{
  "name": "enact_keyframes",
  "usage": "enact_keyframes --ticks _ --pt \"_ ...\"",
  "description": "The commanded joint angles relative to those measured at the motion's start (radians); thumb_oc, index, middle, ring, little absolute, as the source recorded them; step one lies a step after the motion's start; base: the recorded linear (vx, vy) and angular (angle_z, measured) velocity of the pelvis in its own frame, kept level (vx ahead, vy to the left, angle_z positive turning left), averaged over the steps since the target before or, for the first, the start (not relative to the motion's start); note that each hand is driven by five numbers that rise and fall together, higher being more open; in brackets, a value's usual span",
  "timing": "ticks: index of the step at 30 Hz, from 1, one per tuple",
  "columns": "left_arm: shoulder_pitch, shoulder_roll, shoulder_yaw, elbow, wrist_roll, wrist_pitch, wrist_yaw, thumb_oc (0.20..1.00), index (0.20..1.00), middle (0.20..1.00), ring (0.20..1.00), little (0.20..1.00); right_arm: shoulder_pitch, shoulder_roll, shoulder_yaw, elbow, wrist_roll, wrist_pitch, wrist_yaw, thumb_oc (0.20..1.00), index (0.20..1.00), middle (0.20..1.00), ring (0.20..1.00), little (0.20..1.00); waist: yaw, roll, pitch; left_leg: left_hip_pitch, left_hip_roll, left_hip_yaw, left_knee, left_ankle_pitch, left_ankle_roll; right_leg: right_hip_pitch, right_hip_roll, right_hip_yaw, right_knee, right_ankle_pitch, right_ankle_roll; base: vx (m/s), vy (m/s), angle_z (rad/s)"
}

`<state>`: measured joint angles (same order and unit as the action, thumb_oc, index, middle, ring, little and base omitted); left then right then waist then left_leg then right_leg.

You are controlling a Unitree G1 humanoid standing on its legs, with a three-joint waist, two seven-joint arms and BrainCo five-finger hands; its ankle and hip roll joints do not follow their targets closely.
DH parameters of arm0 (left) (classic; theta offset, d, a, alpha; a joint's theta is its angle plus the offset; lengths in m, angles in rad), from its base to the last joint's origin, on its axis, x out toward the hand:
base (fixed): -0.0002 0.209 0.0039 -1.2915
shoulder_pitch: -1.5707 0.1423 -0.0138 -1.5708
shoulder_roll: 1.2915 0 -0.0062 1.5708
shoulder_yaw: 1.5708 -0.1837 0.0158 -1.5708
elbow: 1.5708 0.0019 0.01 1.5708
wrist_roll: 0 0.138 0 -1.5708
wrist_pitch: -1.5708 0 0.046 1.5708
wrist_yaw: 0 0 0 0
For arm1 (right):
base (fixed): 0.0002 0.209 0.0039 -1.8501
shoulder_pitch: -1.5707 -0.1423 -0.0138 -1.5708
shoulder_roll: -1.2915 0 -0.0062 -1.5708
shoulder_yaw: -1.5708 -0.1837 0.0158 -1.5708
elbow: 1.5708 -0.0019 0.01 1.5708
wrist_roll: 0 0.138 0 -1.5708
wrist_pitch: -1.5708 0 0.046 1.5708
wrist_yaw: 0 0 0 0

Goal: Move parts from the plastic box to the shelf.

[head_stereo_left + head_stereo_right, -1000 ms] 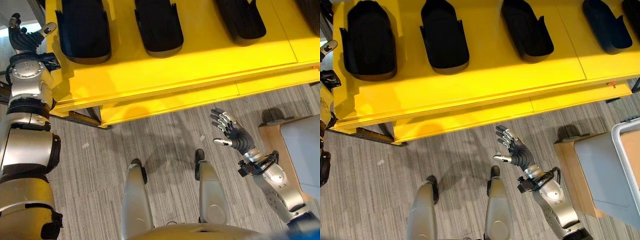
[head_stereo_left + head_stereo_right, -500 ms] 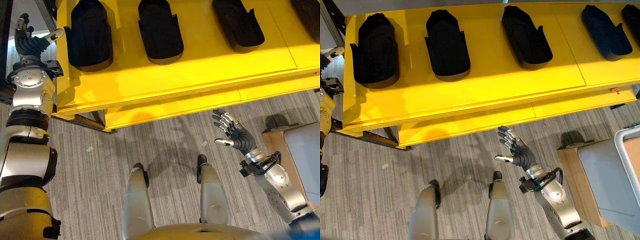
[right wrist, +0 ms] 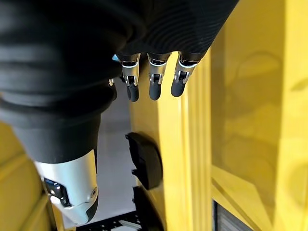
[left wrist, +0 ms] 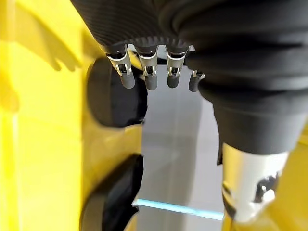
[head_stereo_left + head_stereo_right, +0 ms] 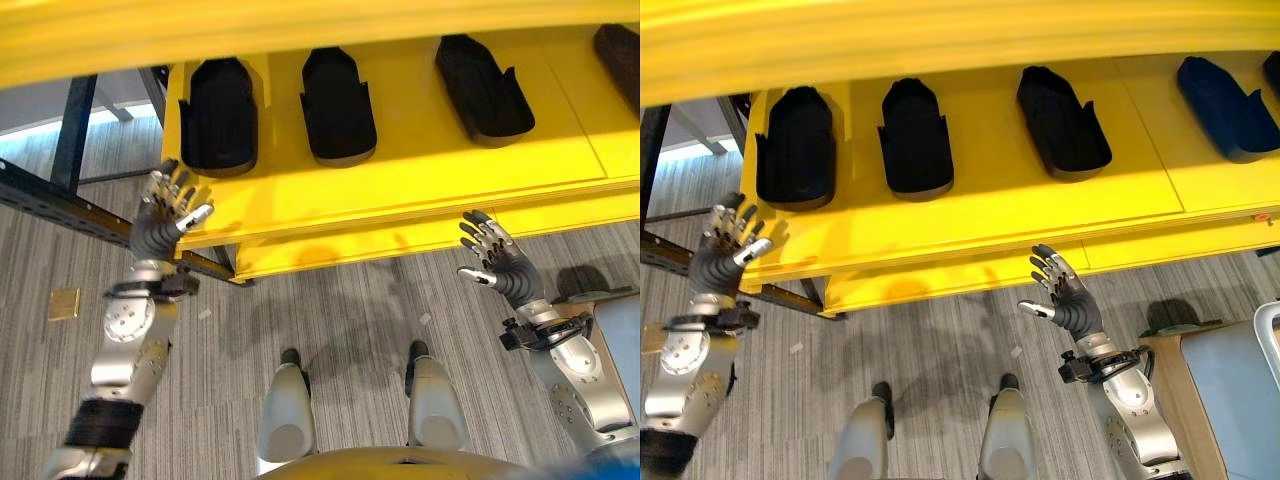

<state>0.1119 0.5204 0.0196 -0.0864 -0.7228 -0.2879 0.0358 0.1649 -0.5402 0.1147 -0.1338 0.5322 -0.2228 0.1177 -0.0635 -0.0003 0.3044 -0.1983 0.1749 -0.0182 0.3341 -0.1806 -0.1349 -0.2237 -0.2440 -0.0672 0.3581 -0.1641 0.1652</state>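
Several black moulded parts lie in a row on the yellow shelf (image 5: 400, 175): one at the left end (image 5: 217, 118), one beside it (image 5: 338, 104), a third further right (image 5: 483, 88). My left hand (image 5: 165, 215) is raised in front of the shelf's left corner, fingers spread and empty. My right hand (image 5: 497, 266) hangs open below the shelf's front edge, holding nothing. In the left wrist view its straight fingers (image 4: 149, 74) point past a black part (image 4: 118, 91). The right wrist view has straight fingers (image 3: 154, 77) beside the yellow shelf edge (image 3: 192, 144).
An open grey plastic box on a wooden stand (image 5: 1220, 400) sits at the lower right. A dark steel rack frame (image 5: 60, 200) runs beside the shelf at the left. An upper yellow shelf board (image 5: 300, 30) overhangs the top. Grey striped floor (image 5: 350, 310) lies below.
The camera has tilted, bringing the upper shelf board into sight. My left arm has moved from the shelf's far left corner to its front corner. The right hand has risen slightly.
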Motion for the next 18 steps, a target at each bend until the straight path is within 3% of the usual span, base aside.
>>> enact_keyframes --ticks 1,7,10,18 --pt "-0.011 0.075 0.024 -0.043 0.082 -0.043 -0.078 1.000 1.000 1.000 1.000 1.000 0.023 -0.009 -0.037 -0.039 -0.019 -0.050 0.017 1.000 1.000 1.000 1.000 1.000 0.003 -0.004 -0.128 -0.007 0.040 -0.030 -0.111 0.167 0.011 0.052 -0.003 0.016 -0.084 0.126 -0.006 0.10 -0.050 -0.16" --pt "0.125 0.012 -0.025 -0.062 -0.010 0.005 -0.164 1.000 1.000 1.000 1.000 1.000 0.066 -0.017 -0.058 -0.037 -0.023 -0.043 0.033 1.000 1.000 1.000 1.000 1.000 -0.001 0.010 -0.196 0.092 0.057 -0.010 -0.278 0.235 0.010 0.136 0.012 -0.006 -0.209 0.158 -0.002 0.08 -0.047 -0.01" --pt "0.161 -0.019 -0.105 -0.052 -0.020 0.035 -0.200 1.000 1.000 1.000 1.000 1.000 0.068 -0.009 -0.030 -0.008 -0.024 -0.037 0.028 1.000 1.000 1.000 1.000 1.000 -0.004 0.015 -0.233 0.131 0.064 -0.001 -0.354 0.278 -0.001 0.186 0.017 -0.024 -0.274 0.177 0.001 0.03 -0.022 -0.01" --pt "0.185 -0.069 -0.191 0.016 -0.035 0.066 -0.226 1.000 1.000 1.000 1.000 1.000 0.042 0.020 0.036 0.029 0.006 -0.029 0.020 1.000 1.000 1.000 1.000 1.000 -0.009 0.013 -0.289 0.173 0.075 0.023 -0.413 0.293 -0.008 0.226 0.017 -0.019 -0.363 0.218 0.012 0.01 -0.008 0.01"
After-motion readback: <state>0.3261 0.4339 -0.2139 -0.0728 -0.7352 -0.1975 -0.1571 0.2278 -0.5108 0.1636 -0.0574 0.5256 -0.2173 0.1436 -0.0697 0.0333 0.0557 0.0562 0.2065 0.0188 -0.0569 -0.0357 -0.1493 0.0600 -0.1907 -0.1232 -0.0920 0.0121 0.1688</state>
